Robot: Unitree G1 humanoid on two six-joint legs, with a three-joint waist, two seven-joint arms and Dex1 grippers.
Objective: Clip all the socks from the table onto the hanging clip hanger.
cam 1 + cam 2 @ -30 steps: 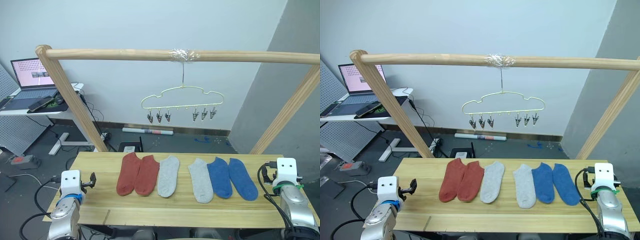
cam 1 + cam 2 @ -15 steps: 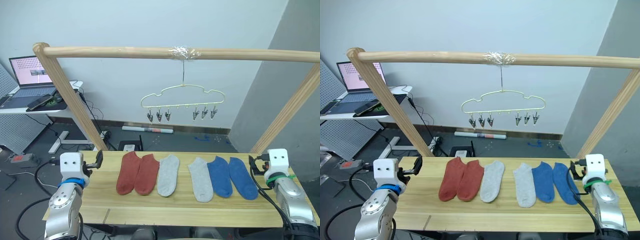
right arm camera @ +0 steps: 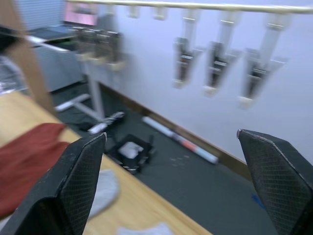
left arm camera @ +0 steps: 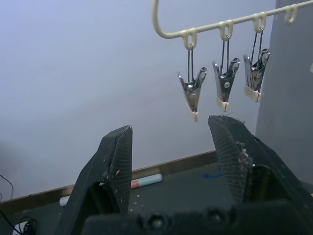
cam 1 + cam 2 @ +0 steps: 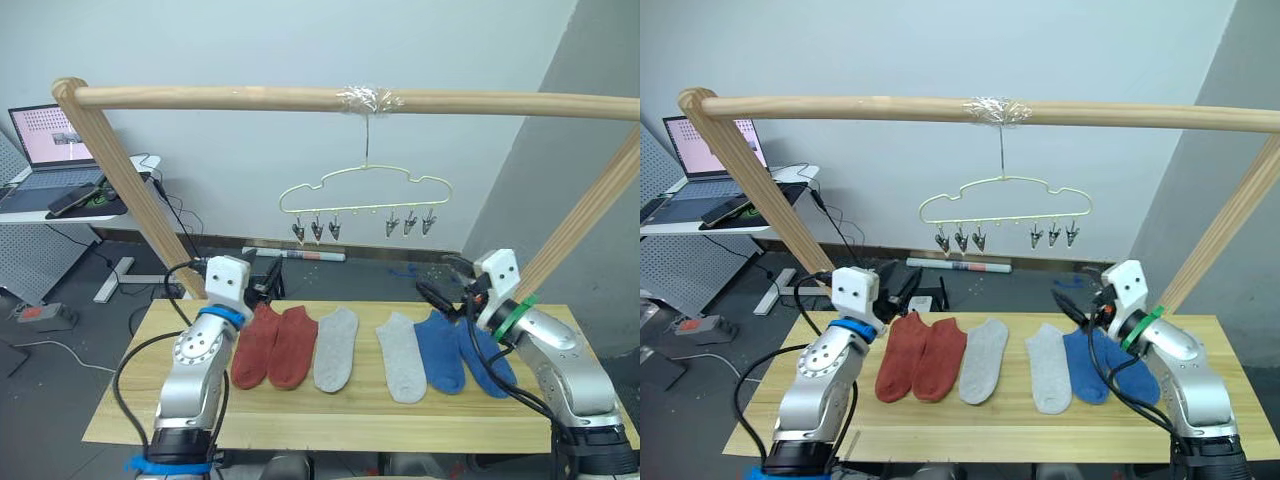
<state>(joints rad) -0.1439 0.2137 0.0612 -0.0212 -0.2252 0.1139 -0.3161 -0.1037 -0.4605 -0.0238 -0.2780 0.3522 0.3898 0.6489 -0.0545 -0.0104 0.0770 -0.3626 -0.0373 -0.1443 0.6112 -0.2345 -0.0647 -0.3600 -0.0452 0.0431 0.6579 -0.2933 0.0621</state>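
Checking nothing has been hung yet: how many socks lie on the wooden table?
6, in a row on the light wooden table: two rust-red socks leftmost, two light grey socks in the middle, two royal blue socks rightmost.

Premises present as a robotics lab or test room, not a dwelling. Walls are bare and pale above a dark floor. A purpose-built pole frame [image 5: 300,98] of pale round wood stands over a plank surface [image 5: 300,420], with a clip hanger [image 5: 365,190] taped to the crossbar. A side desk [image 5: 60,215] carries an open laptop [image 5: 45,140] with its screen lit. Loose cables [image 5: 185,225] trail across the floor.
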